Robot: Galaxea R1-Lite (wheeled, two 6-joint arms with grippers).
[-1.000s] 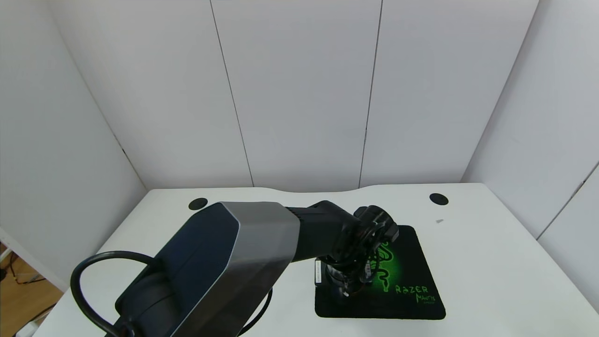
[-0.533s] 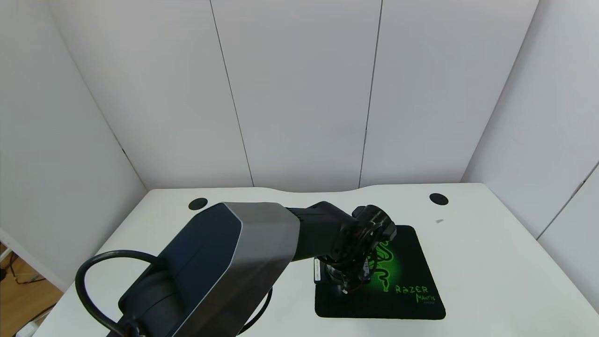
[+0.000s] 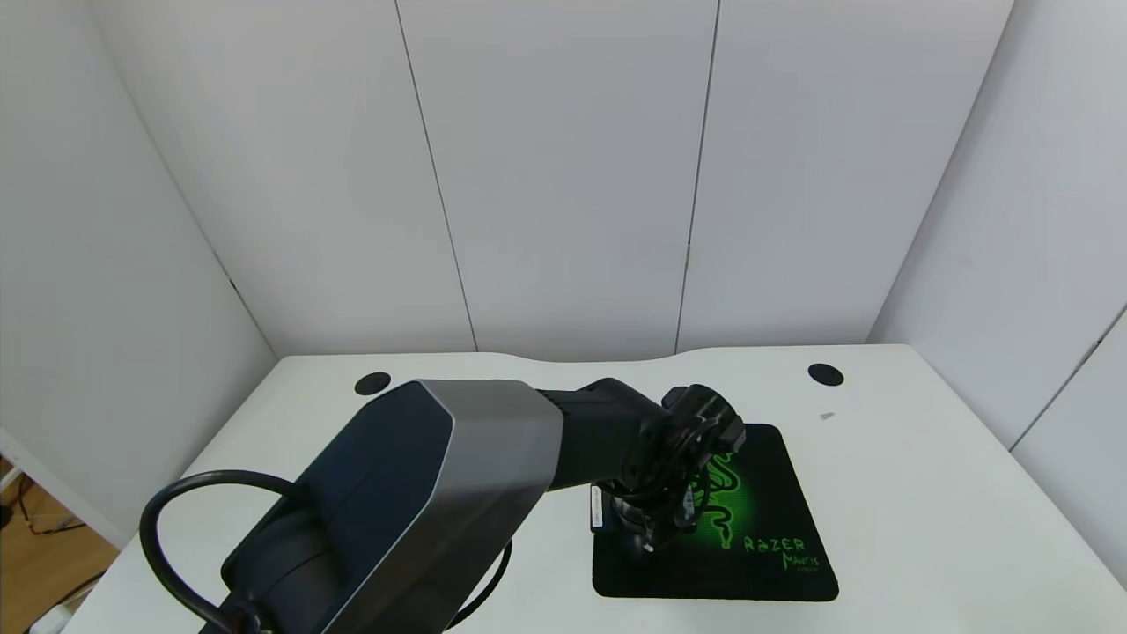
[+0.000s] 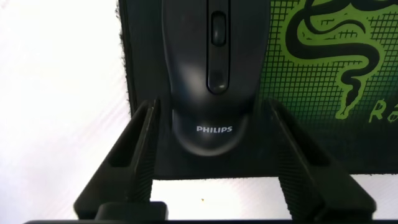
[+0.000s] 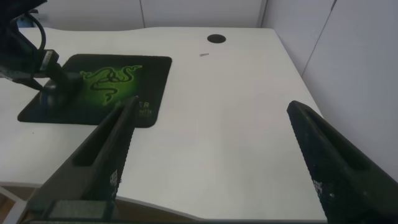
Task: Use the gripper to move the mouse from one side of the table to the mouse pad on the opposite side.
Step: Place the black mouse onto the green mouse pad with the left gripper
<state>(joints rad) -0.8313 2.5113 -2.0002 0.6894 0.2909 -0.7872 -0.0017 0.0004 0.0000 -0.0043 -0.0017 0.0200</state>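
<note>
The black mouse (image 4: 210,68) with white PHILIPS lettering lies on the near left part of the black mouse pad (image 4: 311,74), beside the green snake logo. My left gripper (image 4: 212,107) is open. Its fingers (image 4: 140,149) stand on either side of the mouse's back end, with a gap on each side. In the head view the left gripper (image 3: 647,528) points down over the pad (image 3: 757,511) and hides the mouse. My right gripper (image 5: 212,106) is open and empty, above the table's right side, out of the head view.
The white table (image 3: 924,511) has two round black cable holes (image 3: 372,383) (image 3: 825,374) near its far edge and a small grey scrap (image 3: 826,416). White walls close in the back and sides. The left arm's thick link (image 3: 423,502) covers the near left.
My left wrist has shifted very slightly to the left over the pad. Nothing else has visibly moved.
</note>
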